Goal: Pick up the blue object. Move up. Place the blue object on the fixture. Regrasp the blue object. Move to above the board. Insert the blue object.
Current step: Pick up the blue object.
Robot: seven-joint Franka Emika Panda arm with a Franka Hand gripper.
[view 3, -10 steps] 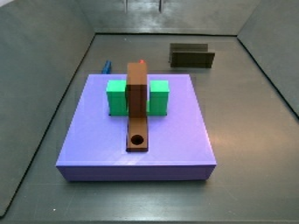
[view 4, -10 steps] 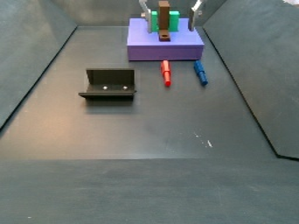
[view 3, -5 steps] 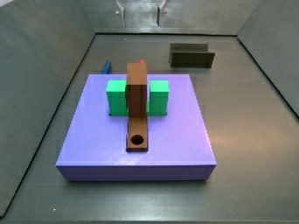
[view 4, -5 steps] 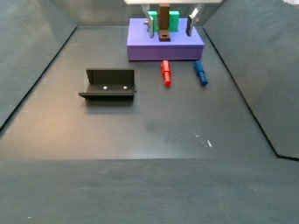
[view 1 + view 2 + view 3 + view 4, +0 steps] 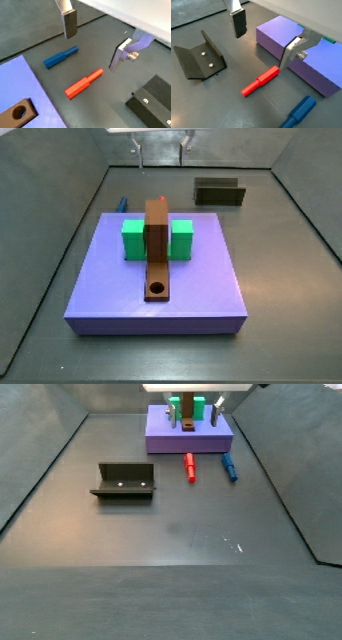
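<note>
Floor (image 5: 174, 534): dark grey, flat, matte, with faint pale scuffs.
Walls (image 5: 40, 464): grey panels sloping up on each side, enclosing the floor.
Light: soft, even, with a dull sheen.

red bar (image 5: 190, 466) lying on dark floor (image 5: 174, 534)

We see our gripper (image 5: 93, 44) hanging high with its two silver fingers (image 5: 238, 22) spread wide and nothing between the dark pads, and in a side view it (image 5: 194, 416) sits at twelve o'clock, pointing straight down.
</note>
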